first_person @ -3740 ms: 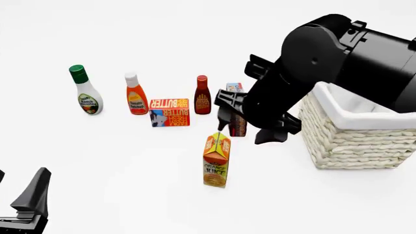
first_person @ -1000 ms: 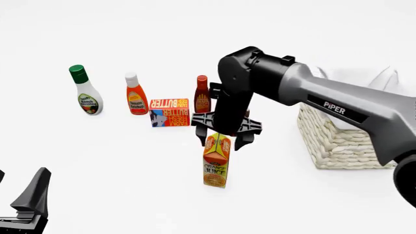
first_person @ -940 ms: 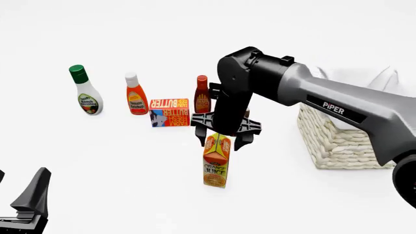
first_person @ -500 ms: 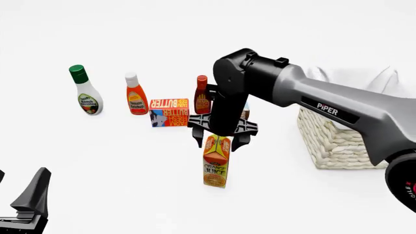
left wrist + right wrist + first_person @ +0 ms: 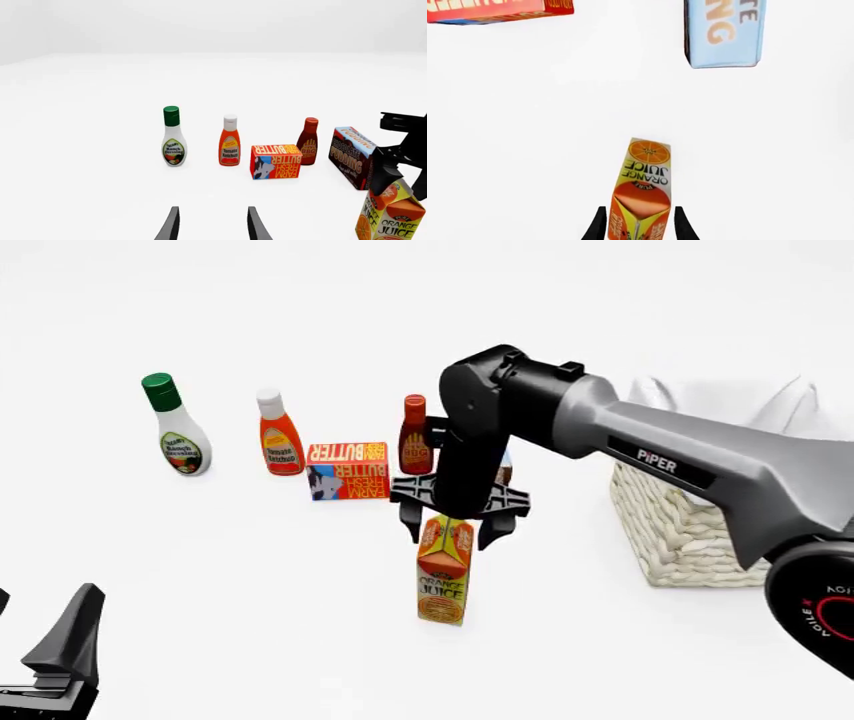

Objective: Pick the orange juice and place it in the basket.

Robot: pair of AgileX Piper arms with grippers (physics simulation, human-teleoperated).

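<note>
Nearest to the camera, the left gripper (image 5: 60, 655) rests at the table edge with its fingers apart, holding nothing. In the middle of the table the orange juice (image 5: 445, 571) stands upright. It looks like a light, stiff carton with smooth sides, so I would take it by the flat walls under the gable. The right gripper (image 5: 454, 530) is open around the carton top, not closed on it. Compared with 3.7 s ago, this arm has come from beside the basket (image 5: 694, 525) down over the carton, which has not moved.
</note>
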